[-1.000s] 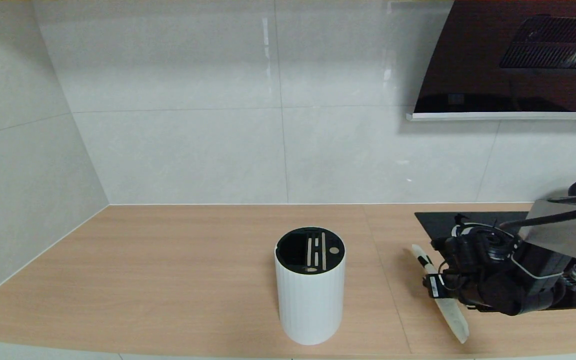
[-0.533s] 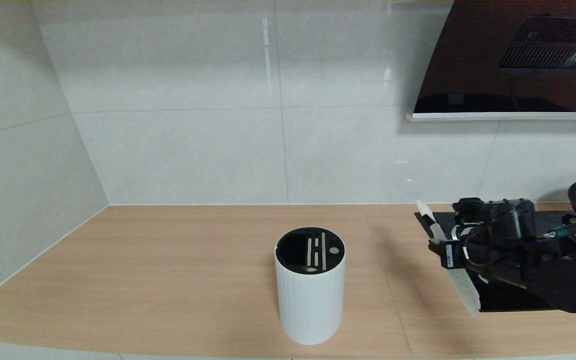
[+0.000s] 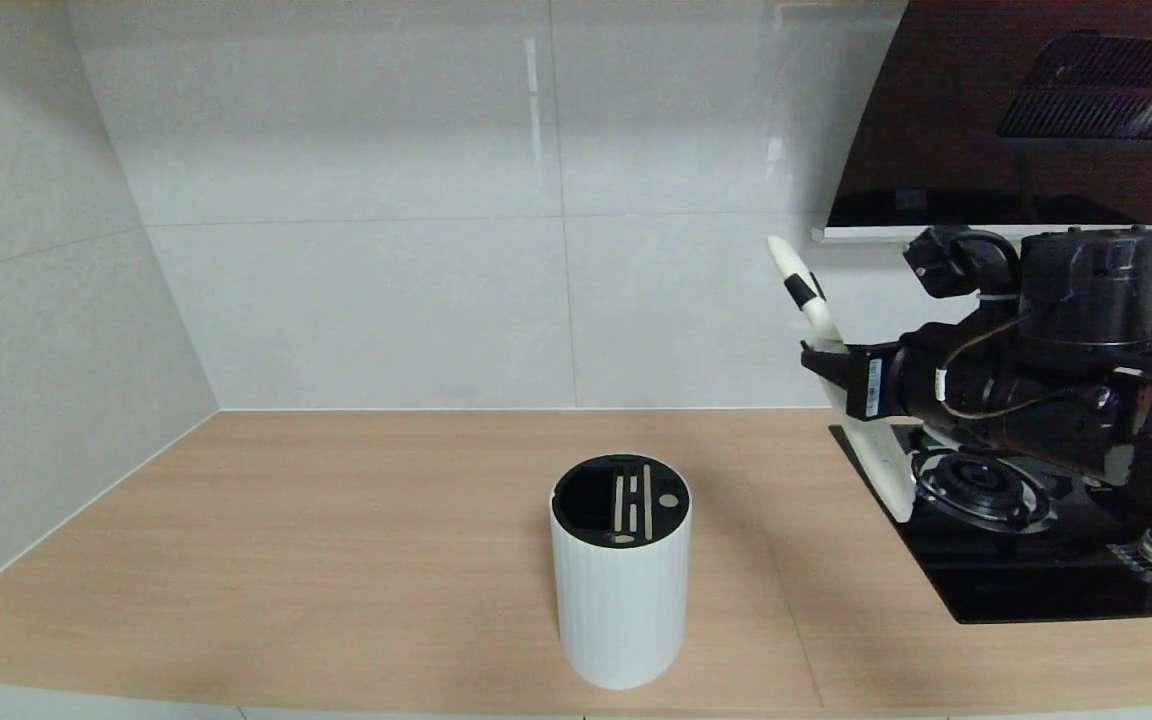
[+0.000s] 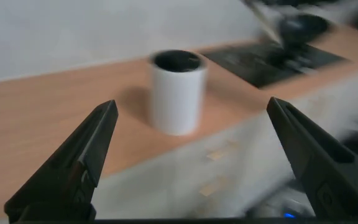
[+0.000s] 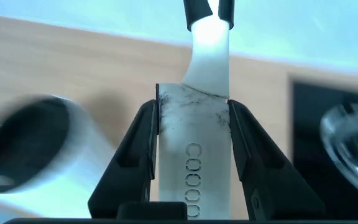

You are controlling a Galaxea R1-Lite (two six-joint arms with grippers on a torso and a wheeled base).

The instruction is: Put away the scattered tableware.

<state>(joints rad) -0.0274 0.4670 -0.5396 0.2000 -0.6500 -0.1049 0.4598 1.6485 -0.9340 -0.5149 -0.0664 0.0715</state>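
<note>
My right end effector (image 3: 841,375) clamps the white knife (image 3: 884,462) just under its handle, blade down, above the stove (image 3: 1016,575) edge, ready for the slotted holder (image 3: 622,590) on the counter (image 3: 336,540), while my left end effector (image 4: 191,106) hangs open.

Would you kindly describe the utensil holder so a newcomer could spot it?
On the wooden countertop, left of the black cooktop, stands an upright white ribbed cylinder near the front edge. Its black slotted top sets it apart from the white knife in the right gripper.
</note>
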